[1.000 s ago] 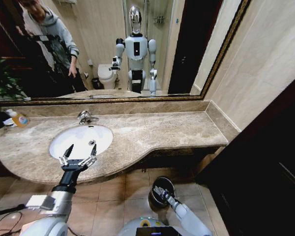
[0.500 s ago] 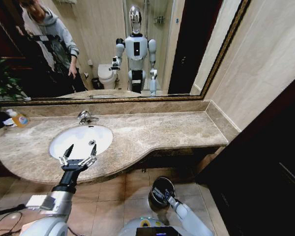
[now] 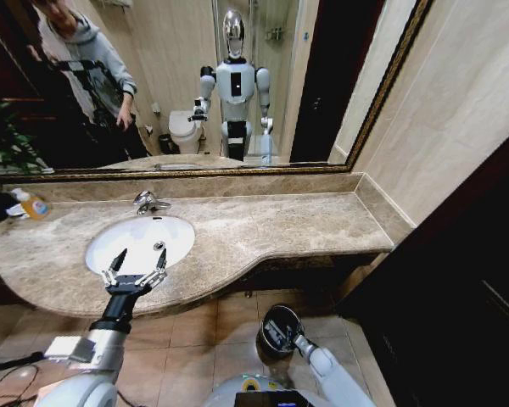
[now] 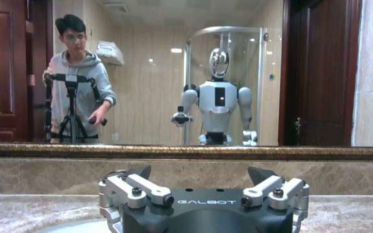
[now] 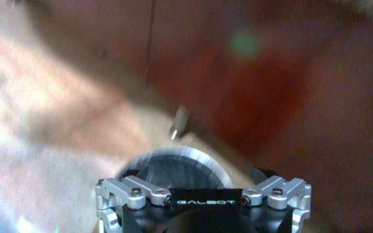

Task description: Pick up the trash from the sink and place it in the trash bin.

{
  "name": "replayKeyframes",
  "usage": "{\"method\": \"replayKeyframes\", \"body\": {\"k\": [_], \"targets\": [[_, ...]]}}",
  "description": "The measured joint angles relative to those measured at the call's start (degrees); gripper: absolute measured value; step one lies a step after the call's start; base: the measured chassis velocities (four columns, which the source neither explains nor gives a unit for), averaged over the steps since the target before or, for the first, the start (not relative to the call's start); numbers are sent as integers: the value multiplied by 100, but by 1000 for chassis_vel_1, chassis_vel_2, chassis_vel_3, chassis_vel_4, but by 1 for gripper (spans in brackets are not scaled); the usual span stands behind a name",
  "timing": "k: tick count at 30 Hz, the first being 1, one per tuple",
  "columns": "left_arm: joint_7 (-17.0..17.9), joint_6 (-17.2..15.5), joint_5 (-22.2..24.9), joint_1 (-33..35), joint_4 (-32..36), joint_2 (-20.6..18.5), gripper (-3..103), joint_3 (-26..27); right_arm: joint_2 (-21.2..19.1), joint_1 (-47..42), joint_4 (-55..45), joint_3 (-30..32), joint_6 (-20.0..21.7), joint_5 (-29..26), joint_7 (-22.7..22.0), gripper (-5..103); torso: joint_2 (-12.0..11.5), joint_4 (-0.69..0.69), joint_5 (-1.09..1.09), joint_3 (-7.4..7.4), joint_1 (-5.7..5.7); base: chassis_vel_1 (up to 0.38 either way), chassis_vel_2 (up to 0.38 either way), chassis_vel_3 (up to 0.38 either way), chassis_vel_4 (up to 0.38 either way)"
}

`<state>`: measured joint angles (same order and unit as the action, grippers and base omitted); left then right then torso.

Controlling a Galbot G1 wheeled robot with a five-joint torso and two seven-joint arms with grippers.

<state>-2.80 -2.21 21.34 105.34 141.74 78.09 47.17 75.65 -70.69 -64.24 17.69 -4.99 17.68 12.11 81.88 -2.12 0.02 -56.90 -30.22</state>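
The beige-brown marble table (image 3: 263,229) carries the white oval sink (image 3: 140,242), and the left gripper (image 3: 134,273) hovers at the sink's near rim, fingers spread open and empty. Judging from here, it can stay still, with nothing to grasp in the sink (no trash is discernible in it). Well below and to the right of the sink, on the floor, the right gripper (image 3: 282,336) hangs over the small round black trash bin (image 3: 277,320), fingers open; the bin's contents can't be made out.
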Motion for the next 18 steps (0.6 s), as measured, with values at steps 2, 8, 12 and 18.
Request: {"method": "replayKeyframes", "body": {"k": [2, 8, 12, 18], "targets": [[0, 0, 0, 0, 0, -1, 100, 1, -104, -312, -617, 177, 2, -212, -49, 100, 0, 1, -1, 0, 0, 0, 0, 0, 0], [0, 0, 0, 0, 0, 0, 100, 0, -248, -1296, -2424, 1130, 183, -927, -174, 100, 0, 2, -1, 0, 0, 0, 0, 0, 0], [0, 0, 0, 0, 0, 0, 100, -1, -164, -1886, -3412, 1533, 212, -1315, -338, 100, 0, 1, -1, 0, 0, 0, 0, 0, 0], [0, 0, 0, 0, 0, 0, 100, 0, 129, -2800, -5103, 1696, 173, -1836, -791, 100, 0, 2, -2, 0, 1, 0, 0, 0, 0]]}}
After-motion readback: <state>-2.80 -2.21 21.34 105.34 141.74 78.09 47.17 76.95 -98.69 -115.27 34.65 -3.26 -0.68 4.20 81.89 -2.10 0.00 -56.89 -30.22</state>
